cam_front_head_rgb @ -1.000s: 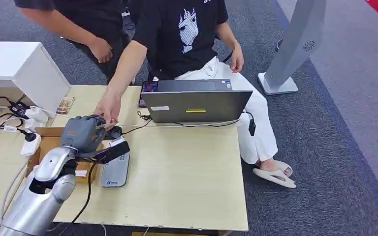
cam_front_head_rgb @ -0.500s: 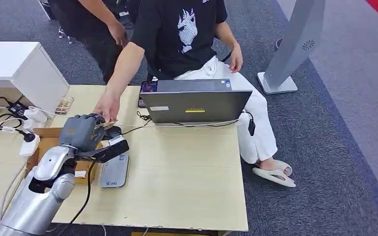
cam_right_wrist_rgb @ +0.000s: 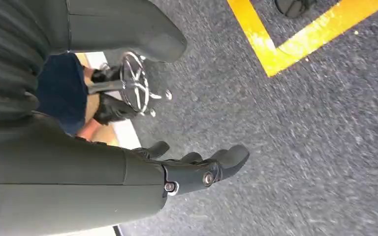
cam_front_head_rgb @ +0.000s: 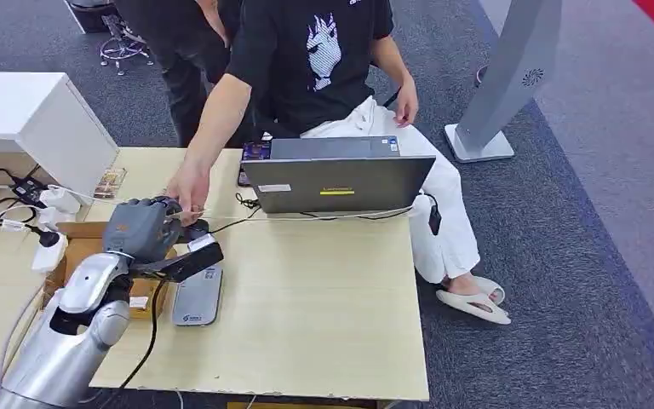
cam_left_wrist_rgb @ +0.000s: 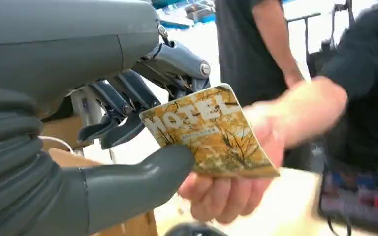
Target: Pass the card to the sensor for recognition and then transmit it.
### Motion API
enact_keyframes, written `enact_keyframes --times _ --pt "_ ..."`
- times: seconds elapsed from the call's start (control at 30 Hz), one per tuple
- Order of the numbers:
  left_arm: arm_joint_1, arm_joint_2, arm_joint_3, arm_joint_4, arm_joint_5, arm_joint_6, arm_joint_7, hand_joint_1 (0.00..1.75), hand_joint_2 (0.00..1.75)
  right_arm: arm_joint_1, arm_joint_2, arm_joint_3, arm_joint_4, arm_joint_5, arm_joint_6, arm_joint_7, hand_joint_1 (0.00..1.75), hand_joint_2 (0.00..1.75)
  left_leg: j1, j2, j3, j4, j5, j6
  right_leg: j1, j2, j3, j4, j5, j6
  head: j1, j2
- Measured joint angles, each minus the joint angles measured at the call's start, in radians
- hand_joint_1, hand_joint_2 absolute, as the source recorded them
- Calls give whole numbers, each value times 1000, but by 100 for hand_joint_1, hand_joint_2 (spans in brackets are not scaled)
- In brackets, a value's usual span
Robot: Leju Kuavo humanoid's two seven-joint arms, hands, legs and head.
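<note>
Yellow card (cam_left_wrist_rgb: pixel 211 135) still pinched by left hand (cam_front_head_rgb: pixel 140 228) – person's hand (cam_front_head_rgb: pixel 189 186) unmoved, gripping it; right hand (cam_right_wrist_rgb: pixel 197 169) loosely spread

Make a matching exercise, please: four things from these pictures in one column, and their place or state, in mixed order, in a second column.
1. card
2. laptop
3. right hand
4. grey sensor pad

a. hangs over dark carpet, holding nothing
b. flat on the table beside the cardboard box
c. pinched by the left hand, a person's hand on it too
d. open, in front of the seated person

Pairs: 1-c, 2-d, 3-a, 4-b
</note>
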Motion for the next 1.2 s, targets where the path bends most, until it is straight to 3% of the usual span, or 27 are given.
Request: enact_keyframes --times 0.07,0.1,0.4,1.2 --pt "-12 -19 35 -18 -14 108 11 0 175 -1 0 0 0 10 -2 -5 0 175 0 -1 -2 0 0 0 0 0 -1 0 0 0 0 0" --pt "-26 -24 52 -31 -10 114 13 0 175 -2 -1 0 -1 13 -1 -5 0 175 0 -1 -2 0 0 0 0 -1 -1 0 0 0 1 0" --pt "-22 -72 149 -82 -14 144 -13 0 175 -11 -2 0 -5 23 0 -8 0 175 0 -2 -1 0 0 0 0 -1 0 0 0 0 0 0" --pt "-7 -94 165 -92 -15 149 -13 0 175 -11 -2 0 -6 24 1 -12 0 175 0 -2 -1 0 0 0 0 -2 0 0 0 0 0 0"
